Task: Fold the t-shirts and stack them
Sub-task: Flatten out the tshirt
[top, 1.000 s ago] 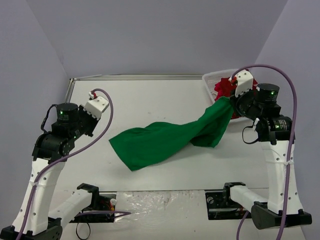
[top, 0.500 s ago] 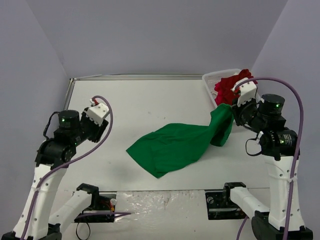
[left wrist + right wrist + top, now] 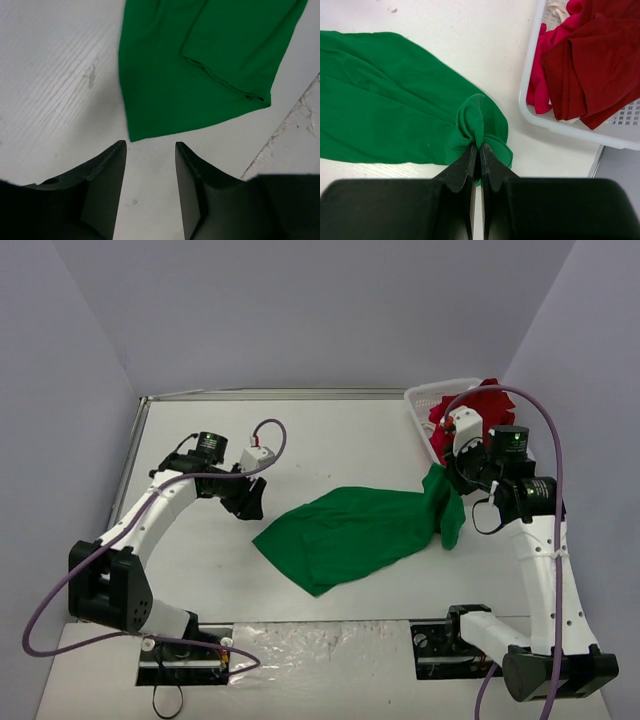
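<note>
Right gripper (image 3: 479, 146) clamped on bunched edge of green t-shirt (image 3: 350, 530). Left gripper (image 3: 150, 144) parted moderately, empty, above table (image 3: 50, 75) just beside shirt corner.

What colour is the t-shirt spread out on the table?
The soft cloth t-shirt is plain bright green, clearest in the top external view.

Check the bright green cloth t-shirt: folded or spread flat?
Neither neatly: the bright green cloth t-shirt lies loosely draped on the white table, one end bunched and pinched in the right gripper's shut jaws.
</note>
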Robot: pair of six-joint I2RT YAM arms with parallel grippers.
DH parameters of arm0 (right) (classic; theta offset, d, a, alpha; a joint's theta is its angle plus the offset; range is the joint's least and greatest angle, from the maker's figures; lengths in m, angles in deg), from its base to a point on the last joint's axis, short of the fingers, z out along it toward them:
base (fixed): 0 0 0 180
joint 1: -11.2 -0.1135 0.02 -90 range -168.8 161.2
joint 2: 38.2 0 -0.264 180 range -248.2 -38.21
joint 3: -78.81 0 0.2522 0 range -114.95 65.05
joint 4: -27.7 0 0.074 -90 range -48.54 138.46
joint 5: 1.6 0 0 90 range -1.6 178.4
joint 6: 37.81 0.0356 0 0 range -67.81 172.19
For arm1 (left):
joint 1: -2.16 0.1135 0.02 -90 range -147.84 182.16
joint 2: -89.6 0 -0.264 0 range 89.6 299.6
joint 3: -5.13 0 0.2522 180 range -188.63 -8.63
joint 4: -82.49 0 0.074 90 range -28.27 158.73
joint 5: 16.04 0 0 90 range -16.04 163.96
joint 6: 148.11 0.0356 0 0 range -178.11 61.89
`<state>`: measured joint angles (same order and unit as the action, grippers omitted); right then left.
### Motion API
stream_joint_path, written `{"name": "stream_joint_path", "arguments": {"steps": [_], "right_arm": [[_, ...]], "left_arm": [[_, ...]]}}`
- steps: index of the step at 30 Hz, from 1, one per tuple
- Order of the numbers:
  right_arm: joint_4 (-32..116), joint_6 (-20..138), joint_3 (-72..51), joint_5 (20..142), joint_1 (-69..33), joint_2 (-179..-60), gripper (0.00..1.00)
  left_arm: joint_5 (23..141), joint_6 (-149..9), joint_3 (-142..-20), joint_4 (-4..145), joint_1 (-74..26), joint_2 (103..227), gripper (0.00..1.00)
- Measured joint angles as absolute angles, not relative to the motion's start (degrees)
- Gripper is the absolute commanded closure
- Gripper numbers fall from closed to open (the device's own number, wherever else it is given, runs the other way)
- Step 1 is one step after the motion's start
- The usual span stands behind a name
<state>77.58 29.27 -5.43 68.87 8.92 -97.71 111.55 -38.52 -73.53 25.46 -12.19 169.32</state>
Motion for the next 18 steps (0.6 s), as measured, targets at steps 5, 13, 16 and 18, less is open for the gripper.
{"name": "stream_joint_path", "arguments": {"steps": [5,13,16,18], "right_arm": [[75.92,29.49,-3.9,68.87,8.94,-98.3,1.0],[74.63,29.69,-1.71,68.87,9.75,-99.81,1.0],[74.6,29.69,-1.25,68.87,10.16,-99.94,1.0],[74.45,29.71,-1.1,68.8,10.4,-99.96,1.0]], "left_arm": [[115.09,-38.72,-77.8,25.87,-17.18,176.99,0.61],[117.49,-38.32,-83.22,26.64,-23.03,190.9,0.67],[117.71,-37.95,-84.94,26.73,-23.49,195.77,0.68],[117.71,-37.75,-85.93,26.92,-23.71,198.74,0.68]]}}
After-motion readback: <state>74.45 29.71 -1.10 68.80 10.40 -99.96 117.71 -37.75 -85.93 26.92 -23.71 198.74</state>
